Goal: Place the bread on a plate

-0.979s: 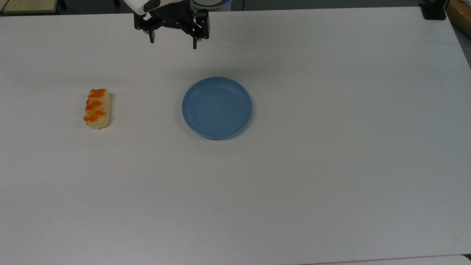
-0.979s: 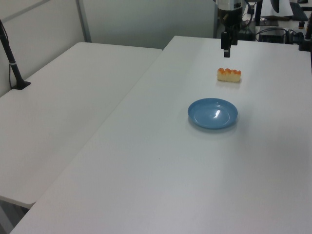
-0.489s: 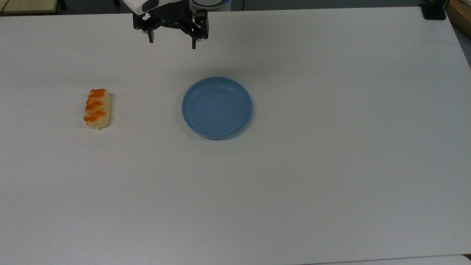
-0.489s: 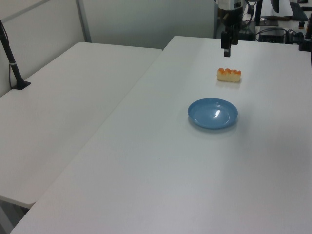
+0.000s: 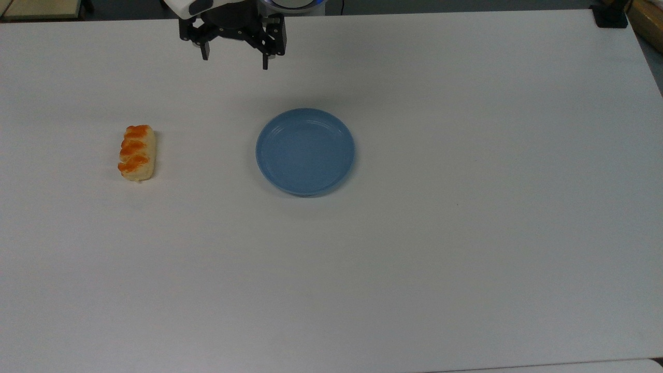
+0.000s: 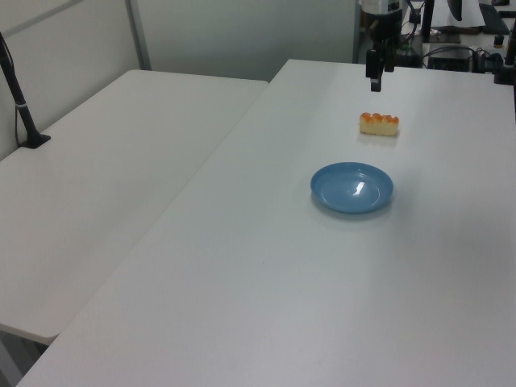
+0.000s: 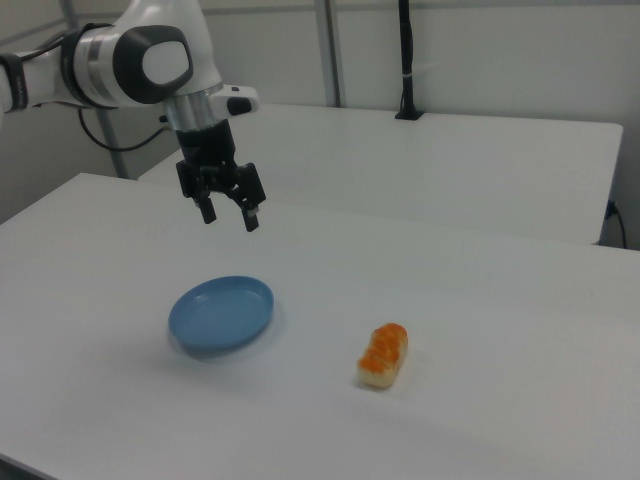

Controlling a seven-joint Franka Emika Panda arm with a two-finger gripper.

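Top view: we see the arm cut off at the frame's top, pincer (image 5: pixel 234 56) spread and empty above the desk (image 5: pixel 466 248). Right view: bread (image 7: pixel 383 355) lies well apart from the bare plate (image 7: pixel 221 313).

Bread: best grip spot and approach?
Probably from straight above, claw fingers closing across the narrow width at the middle of the bread. It lies flat on the table, long axis running up-down in the top view, with both long sides free and well apart from the plate.
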